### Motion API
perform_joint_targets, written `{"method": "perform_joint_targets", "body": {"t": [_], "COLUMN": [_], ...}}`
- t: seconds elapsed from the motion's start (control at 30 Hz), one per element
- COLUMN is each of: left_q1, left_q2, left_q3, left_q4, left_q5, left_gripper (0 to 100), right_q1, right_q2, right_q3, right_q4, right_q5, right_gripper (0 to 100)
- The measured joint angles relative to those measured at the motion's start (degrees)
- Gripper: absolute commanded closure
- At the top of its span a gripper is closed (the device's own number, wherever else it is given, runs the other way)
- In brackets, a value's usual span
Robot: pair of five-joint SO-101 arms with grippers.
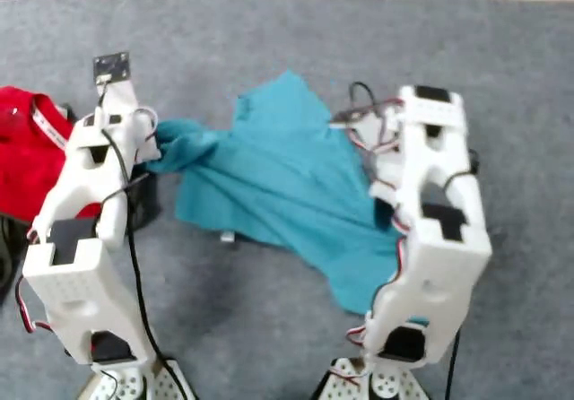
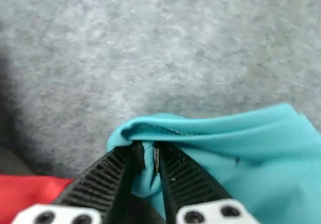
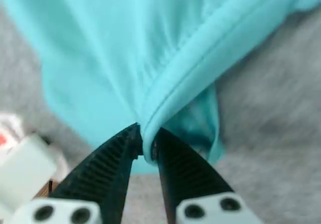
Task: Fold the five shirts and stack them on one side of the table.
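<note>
Right up close, the left pincer [image 2: 145, 156] has its black ribbed jaws nipped down narrow on a bunched fold of the teal shirt [image 2: 241, 148], with cloth caught right between the tips. Same on the other side: the right pincer [image 3: 145, 144] is clamped on a hemmed edge of that shirt, and the fabric gathers into pleats where it runs into the jaws. So both are holding, neither one wide.

From above, the shirt lies rumpled in the middle of the grey felt surface [image 1: 269, 41], between the two arms. One sleeve is drawn out to a point at the left arm [image 1: 90, 203]. The opposite side runs in under the right arm [image 1: 430, 212], and a tail of teal trails toward that arm's base. A small white scrap peeks out at the shirt's near edge; I can't tell what it is.

Further out, a red shirt [image 1: 22, 158] sits in a heap at the left edge of the surface, just beside the left arm and partly hidden behind it, with a white strip showing along its top. A black cable [image 1: 134, 265] runs down the left arm, and red and white wires [image 1: 372, 135] loop out near the top of the right one
</note>
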Motion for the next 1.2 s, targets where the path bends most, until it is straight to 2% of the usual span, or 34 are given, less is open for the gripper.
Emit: {"method": "perform_joint_targets", "body": {"t": [0.13,0.27,0.37,0.47,0.53,0.73,0.83,0.93,1.2], "left_q1": [-2.4,-4.7,-6.6,-8.7,-10.0,-11.4,-11.4,-11.4,-11.4], "left_q2": [0.0,0.0,0.0,-0.9,-1.8,-4.0,-4.3,-4.4,-4.4], "left_q3": [-1.6,-1.8,-1.8,-0.2,1.1,3.6,4.3,4.4,4.4], "left_q4": [3.5,5.1,6.9,7.7,7.7,7.7,7.2,7.2,7.2], "left_q5": [0.0,0.0,0.0,0.0,0.0,0.0,0.0,0.0,0.0], "left_gripper": [97,97,97,97,97,97,97,97,97], "right_q1": [4.7,5.8,5.5,4.8,4.8,5.0,3.1,-2.3,-12.7], "right_q2": [-5.3,-9.3,-12.6,-16.3,-19.1,-24.4,-23.9,-19.3,9.6], "right_q3": [9.7,15.9,18.6,18.8,17.8,4.2,-4.3,-13.2,-42.4], "right_q4": [0.1,0.9,1.1,1.2,1.6,2.1,2.2,2.2,-0.5], "right_q5": [5.6,9.5,12.4,13.3,13.5,13.3,10.4,5.4,-9.9], "right_gripper": [98.4,98.1,89.0,76.7,73.2,77.8,78.3,78.3,77.9]}}
